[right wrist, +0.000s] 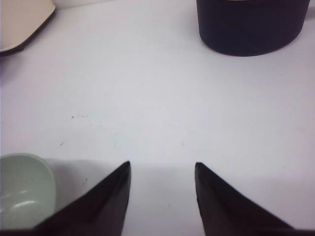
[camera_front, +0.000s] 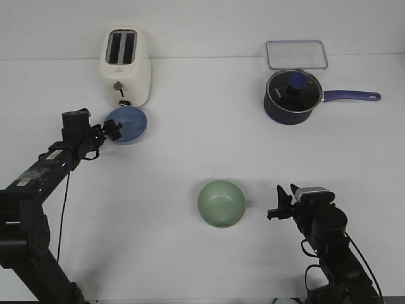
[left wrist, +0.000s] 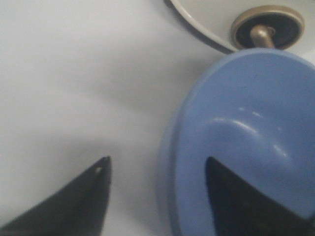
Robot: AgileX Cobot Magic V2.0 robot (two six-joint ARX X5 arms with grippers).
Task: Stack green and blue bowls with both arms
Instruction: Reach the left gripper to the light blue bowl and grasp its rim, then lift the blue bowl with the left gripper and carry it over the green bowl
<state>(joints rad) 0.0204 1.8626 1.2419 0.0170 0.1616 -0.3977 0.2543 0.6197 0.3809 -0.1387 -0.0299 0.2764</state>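
The blue bowl (camera_front: 129,124) sits on the white table just in front of the toaster; it fills much of the left wrist view (left wrist: 246,147). My left gripper (camera_front: 112,130) is open and straddles the bowl's near rim, one finger (left wrist: 236,196) inside the bowl and the other outside over the table. The green bowl (camera_front: 221,202) stands upright near the table's middle; its edge shows in the right wrist view (right wrist: 22,189). My right gripper (camera_front: 276,208) is open and empty, a short way to the right of the green bowl.
A cream toaster (camera_front: 125,66) stands right behind the blue bowl. A dark blue lidded saucepan (camera_front: 292,95) with its handle pointing right and a clear container lid (camera_front: 296,54) sit at the back right.
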